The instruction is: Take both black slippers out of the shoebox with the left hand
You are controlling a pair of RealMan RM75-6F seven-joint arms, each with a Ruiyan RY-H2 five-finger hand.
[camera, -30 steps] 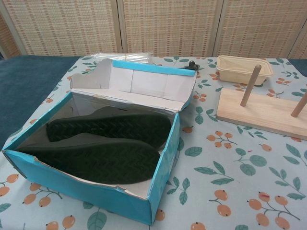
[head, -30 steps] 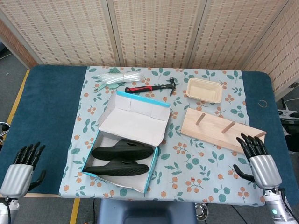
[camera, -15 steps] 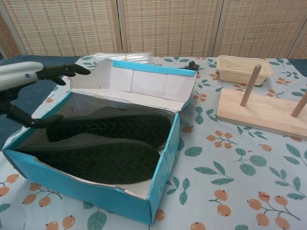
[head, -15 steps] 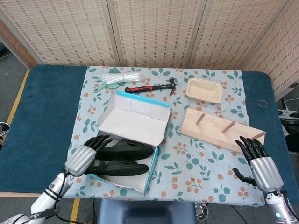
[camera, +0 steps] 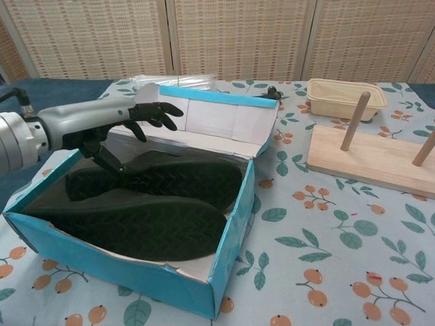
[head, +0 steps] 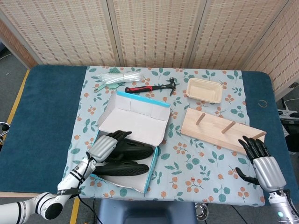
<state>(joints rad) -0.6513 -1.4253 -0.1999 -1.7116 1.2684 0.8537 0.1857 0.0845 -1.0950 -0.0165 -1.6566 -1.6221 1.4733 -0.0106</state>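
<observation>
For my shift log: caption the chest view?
Left hand open over the shoebox, above two black slippers inside.

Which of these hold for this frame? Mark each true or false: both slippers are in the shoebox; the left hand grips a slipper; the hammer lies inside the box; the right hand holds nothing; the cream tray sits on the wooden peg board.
1. Both black slippers are in the shoebox. True.
2. The left hand grips a slipper. False: it is above them with its fingers spread, holding nothing.
3. The hammer lies inside the box. False: it lies on the cloth behind the box.
4. The right hand holds nothing. True.
5. The cream tray sits on the wooden peg board. False: it sits on the cloth behind the board.
</observation>
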